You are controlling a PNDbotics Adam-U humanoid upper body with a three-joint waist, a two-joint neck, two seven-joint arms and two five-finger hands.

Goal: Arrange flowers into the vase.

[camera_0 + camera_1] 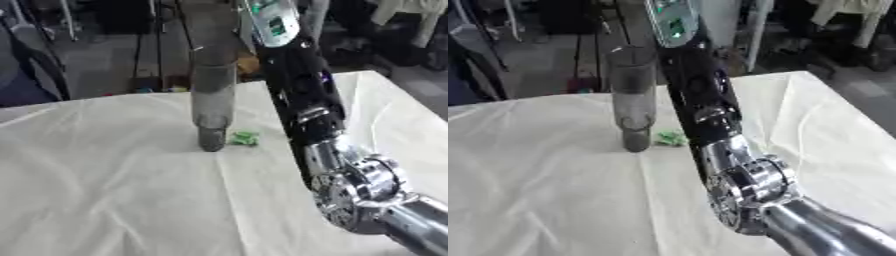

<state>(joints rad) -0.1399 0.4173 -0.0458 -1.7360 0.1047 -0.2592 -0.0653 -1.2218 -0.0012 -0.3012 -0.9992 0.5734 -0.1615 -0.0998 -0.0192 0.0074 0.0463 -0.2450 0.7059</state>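
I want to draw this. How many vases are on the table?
1. The tall grey vase stands on the white tablecloth, left of the robot's raised right arm. A small green thing lies beside its base. The arm may hide more.

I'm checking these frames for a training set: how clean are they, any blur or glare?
Left eye view: soft all over, the vase smeared, the green scrap shapeless. Right eye view: similar softness, bright glare on the right arm's silver joint, and the white cloth evenly lit with faint shadows.
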